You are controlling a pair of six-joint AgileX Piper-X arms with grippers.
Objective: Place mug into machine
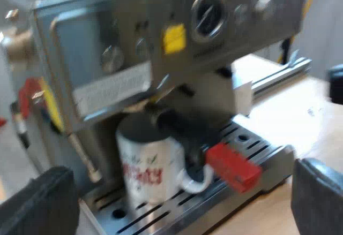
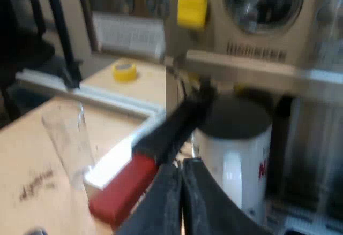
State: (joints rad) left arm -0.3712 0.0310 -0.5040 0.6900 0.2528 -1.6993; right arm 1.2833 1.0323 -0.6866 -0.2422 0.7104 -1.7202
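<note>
As the white ceramic mug with red lettering [image 1: 147,165] stands on the drip tray [image 1: 244,138] of the steel espresso machine [image 1: 161,58], under the red-ended holder handle [image 1: 233,166], placement looks done. The left tool [image 1: 177,195] is spread and the right tool [image 2: 181,192] pinched together; both, empty, should back away carefully.

The mug [image 1: 147,165] was white with red lettering and a dark inside (the words could not be read). It stood upright on the slotted metal drip tray [image 1: 257,163] of the espresso machine [image 1: 134,47], beneath the machine's front, with its handle [image 1: 195,182] out to one side. The machine was brushed steel, its face carrying a round gauge, knobs and a yellow tag.
</note>
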